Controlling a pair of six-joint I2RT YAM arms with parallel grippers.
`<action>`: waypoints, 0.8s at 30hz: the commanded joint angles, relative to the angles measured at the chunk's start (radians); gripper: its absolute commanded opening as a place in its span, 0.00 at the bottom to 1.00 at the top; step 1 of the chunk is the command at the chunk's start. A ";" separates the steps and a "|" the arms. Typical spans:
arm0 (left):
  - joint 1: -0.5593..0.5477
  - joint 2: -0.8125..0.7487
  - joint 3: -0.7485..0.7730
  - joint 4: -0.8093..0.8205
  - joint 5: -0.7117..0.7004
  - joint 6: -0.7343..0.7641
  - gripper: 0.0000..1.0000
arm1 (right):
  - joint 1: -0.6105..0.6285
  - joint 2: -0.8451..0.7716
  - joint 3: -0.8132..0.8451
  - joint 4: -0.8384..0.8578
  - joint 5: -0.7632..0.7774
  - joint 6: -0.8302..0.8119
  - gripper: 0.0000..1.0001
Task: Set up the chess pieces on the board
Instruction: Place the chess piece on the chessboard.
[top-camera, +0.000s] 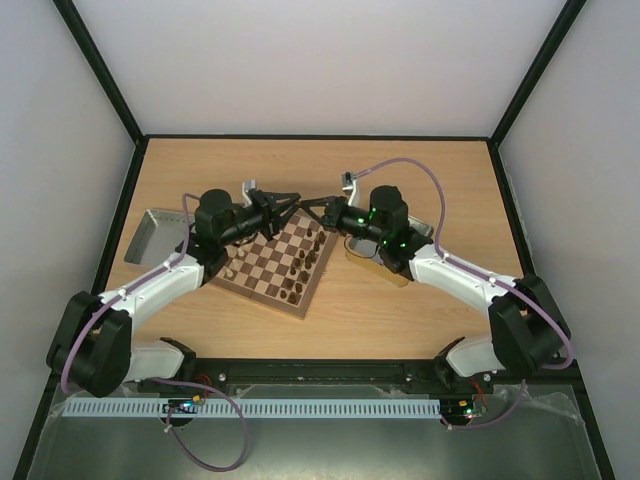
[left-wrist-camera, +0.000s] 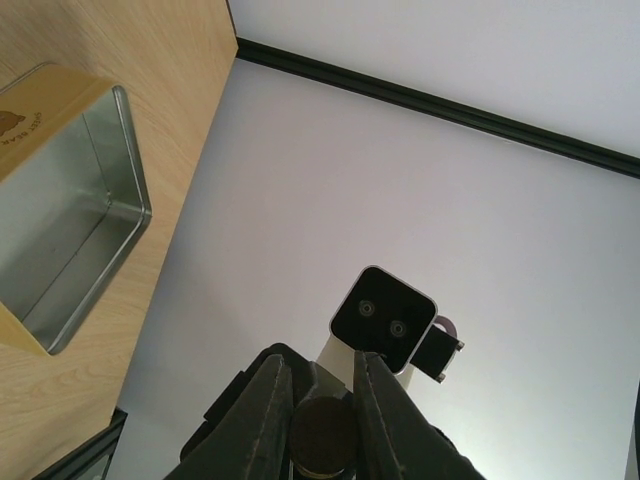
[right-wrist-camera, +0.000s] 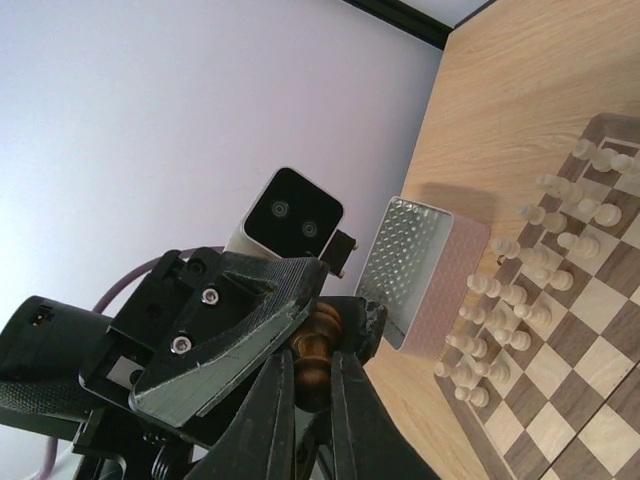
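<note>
Right fingers round piece, tray beyond

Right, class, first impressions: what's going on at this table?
Two robot arms are setting up a flat, checked wooden chessboard. Above its far corner the left gripper and right gripper meet, both seemingly closed on one dark brown wooden chess piece, as in a handover. Many pale cream pieces and other dark pieces already stand on the board.

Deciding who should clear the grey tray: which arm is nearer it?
Left. The left arm runs right beside the grey tray; the right arm sits on the board's opposite side.
</note>
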 joint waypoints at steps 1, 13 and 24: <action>-0.005 -0.004 -0.012 0.010 0.007 0.022 0.09 | 0.007 0.007 0.056 -0.051 0.027 -0.009 0.02; 0.017 -0.162 0.071 -0.665 -0.297 0.646 0.67 | 0.005 0.156 0.423 -0.904 0.244 -0.415 0.02; 0.043 -0.269 0.098 -0.896 -0.479 1.027 0.74 | 0.005 0.527 0.858 -1.383 0.480 -0.667 0.02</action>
